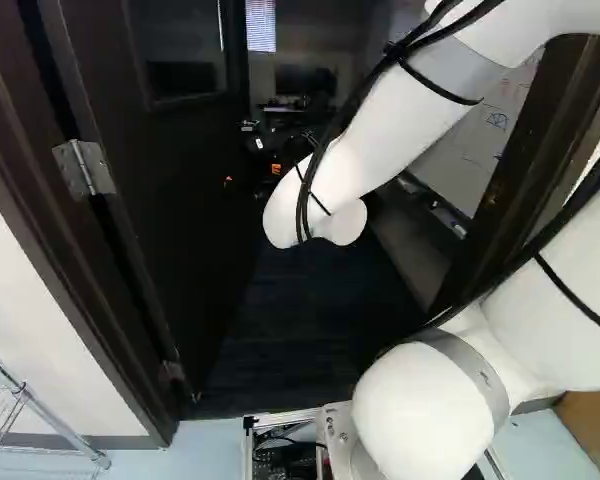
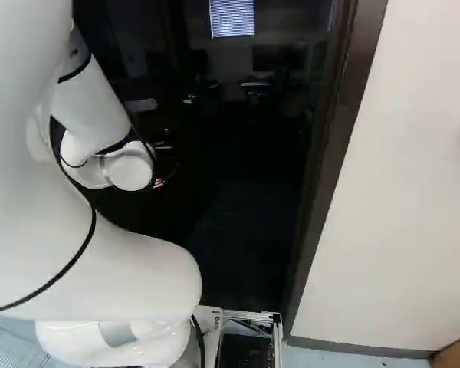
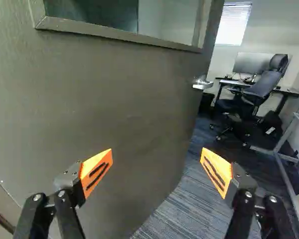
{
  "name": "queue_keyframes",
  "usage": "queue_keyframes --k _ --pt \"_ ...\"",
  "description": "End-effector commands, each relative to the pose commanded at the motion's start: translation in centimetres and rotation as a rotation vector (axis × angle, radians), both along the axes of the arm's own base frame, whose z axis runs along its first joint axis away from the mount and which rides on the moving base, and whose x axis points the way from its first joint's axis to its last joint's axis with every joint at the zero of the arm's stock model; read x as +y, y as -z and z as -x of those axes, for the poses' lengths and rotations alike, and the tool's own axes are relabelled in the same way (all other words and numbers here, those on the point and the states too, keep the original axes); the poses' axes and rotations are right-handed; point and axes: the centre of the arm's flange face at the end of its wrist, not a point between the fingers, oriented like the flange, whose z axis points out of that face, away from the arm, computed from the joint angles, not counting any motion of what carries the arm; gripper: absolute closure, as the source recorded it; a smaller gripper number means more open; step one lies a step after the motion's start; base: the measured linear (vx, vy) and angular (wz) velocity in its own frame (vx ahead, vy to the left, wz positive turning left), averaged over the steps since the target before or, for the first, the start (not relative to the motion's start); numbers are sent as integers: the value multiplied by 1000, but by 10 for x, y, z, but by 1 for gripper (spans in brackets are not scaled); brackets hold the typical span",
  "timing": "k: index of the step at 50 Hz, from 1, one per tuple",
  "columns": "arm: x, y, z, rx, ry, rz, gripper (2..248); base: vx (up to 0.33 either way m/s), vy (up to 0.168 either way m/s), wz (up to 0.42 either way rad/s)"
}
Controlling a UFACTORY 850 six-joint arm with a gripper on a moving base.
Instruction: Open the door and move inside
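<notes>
Two cameras look from behind the white arm (image 1: 420,130), one to its left, one to its right, both facing ahead and slightly down through the door frame (image 2: 333,146), so they share the arm, the dark floor (image 2: 245,222) inside and the far window blind (image 2: 231,17). The third looks from the wrist, nearer the open door (image 1: 170,230), facing across it and past its edge to the chair (image 3: 261,89) and that same blind.

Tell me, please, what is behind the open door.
Past the door, a monitor, desk and office chair show; whatever stands directly behind the door, below its window, is covered.
</notes>
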Motion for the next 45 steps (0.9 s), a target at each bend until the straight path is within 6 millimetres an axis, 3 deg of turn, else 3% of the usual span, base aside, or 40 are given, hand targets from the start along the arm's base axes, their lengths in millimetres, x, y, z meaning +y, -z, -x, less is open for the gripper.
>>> queue_keyframes --k 45 --pt "0 0 0 0 0 0 3 129 84 -19"
